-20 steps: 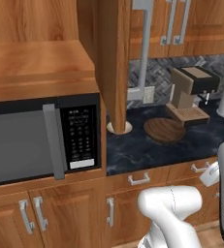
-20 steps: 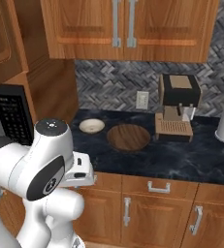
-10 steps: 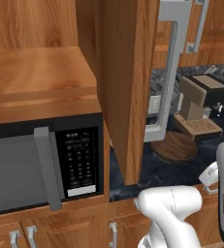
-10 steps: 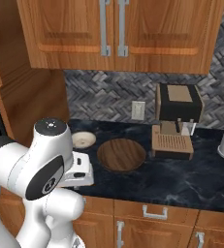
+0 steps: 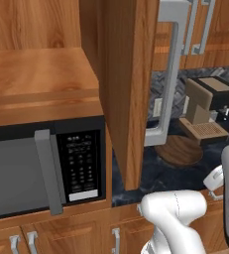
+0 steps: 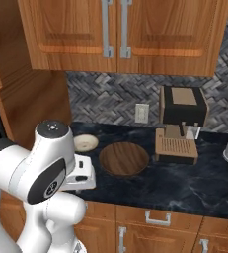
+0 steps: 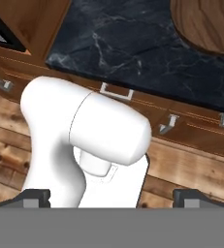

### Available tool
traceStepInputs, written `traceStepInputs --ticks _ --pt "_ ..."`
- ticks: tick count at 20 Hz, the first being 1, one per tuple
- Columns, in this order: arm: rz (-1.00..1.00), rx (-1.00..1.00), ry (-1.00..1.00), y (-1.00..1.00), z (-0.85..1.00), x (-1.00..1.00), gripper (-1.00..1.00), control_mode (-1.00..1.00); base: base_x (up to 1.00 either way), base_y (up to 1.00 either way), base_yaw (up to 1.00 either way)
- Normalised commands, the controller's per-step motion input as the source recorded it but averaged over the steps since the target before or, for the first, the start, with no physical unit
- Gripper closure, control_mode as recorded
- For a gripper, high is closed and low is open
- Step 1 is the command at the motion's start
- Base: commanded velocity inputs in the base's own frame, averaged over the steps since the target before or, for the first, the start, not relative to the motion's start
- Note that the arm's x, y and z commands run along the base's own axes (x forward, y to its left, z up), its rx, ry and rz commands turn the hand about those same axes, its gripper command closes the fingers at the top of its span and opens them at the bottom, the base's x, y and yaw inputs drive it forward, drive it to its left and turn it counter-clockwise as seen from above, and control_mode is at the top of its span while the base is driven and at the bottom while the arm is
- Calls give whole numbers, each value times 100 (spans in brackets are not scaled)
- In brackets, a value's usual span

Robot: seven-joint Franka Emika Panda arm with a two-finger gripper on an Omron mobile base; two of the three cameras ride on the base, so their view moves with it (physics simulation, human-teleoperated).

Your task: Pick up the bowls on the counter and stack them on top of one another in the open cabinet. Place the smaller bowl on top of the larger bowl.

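Both bowls rest on the dark surface [image 6: 150,190]: the wooden bowl [image 6: 124,159] beside the coffee machine [image 6: 180,123], the cream bowl [image 6: 86,143] near it, awaiting pickup. The pincer [image 7: 111,193] points downward, tips well apart, holding nothing.

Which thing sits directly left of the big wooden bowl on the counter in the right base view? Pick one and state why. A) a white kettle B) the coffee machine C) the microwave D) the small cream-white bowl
D: the smaller bowl rests on the dark counter just left of the larger bowl, apart from it, while the coffee machine stands to the larger bowl's right.
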Motion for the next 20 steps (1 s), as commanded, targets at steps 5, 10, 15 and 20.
traceStepInputs --ticks 5,10,15,20 --pt "-7 0 0 12 0 56 -100 -100 0 0 0" --pt "-13 0 0 26 0 60 -100 -100 0 0 0" --pt "-13 6 0 19 0 20 -100 -100 0 0 0" --pt "-11 8 -6 3 0 9 -100 -100 0 0 0"
